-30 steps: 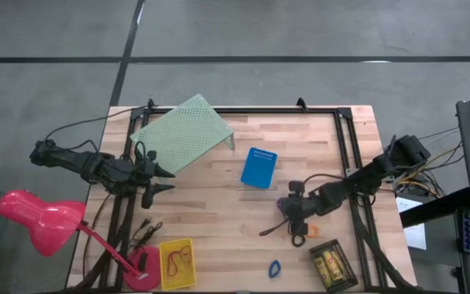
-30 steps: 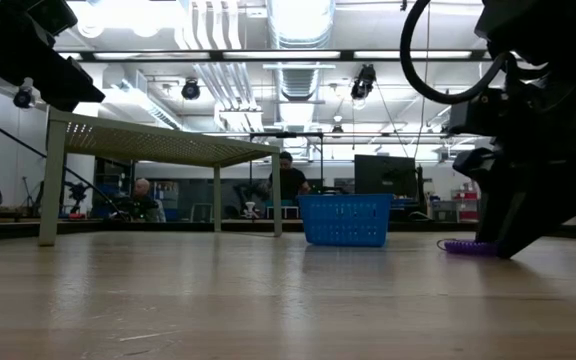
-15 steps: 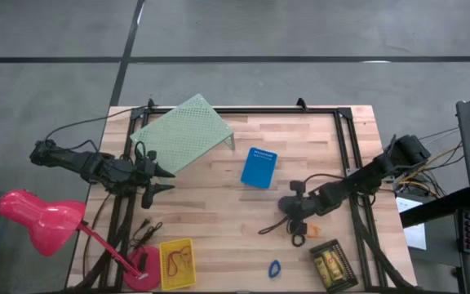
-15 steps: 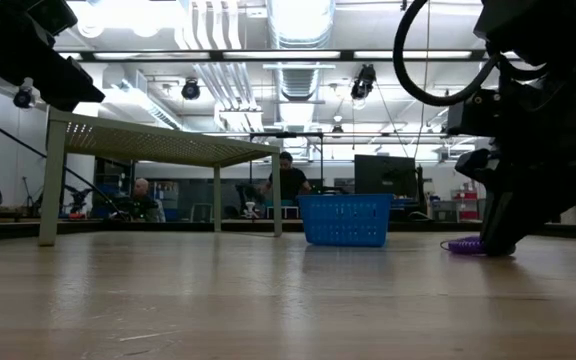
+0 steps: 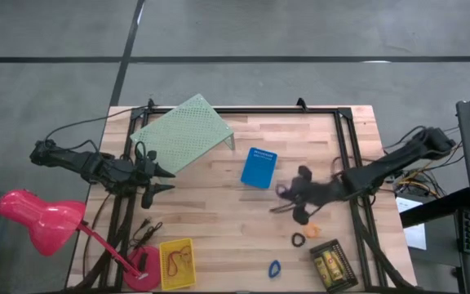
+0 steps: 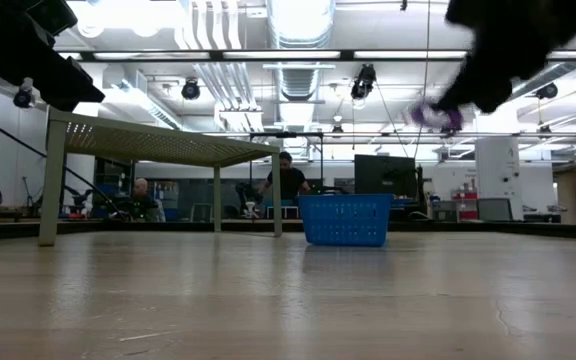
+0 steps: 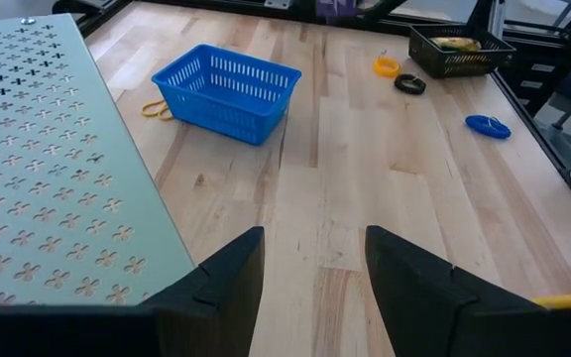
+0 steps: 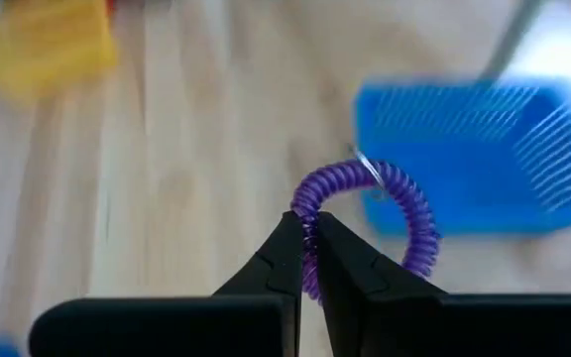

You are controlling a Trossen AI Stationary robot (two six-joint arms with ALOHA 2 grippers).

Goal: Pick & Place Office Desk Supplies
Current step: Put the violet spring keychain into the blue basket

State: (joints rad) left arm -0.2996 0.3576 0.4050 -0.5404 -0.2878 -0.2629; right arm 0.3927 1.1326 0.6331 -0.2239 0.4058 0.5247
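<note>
Right wrist view shows the right pincer (image 8: 310,248) pinched tight on one edge of the purple coil ring (image 8: 370,213), lifted above the worktop (image 5: 219,212) near the blue bin (image 5: 258,167). Such a thin hold could slip mid-swing. At frame left, the left pincer (image 7: 310,268) hangs wide, empty.

The wooden butcher-block table (image 5: 219,208) carries a pale green perforated riser (image 5: 183,132) at its far left and a blue bin (image 5: 259,167) near the middle. Along the near edge stand a yellow bin (image 5: 177,263) and a black bin (image 5: 334,265). 3 rings lie on the bare wood: orange ring (image 5: 312,231), black ring (image 5: 299,240) and blue ring (image 5: 274,268). The pink lamp's base (image 5: 144,267) sits at the near left corner.
</note>
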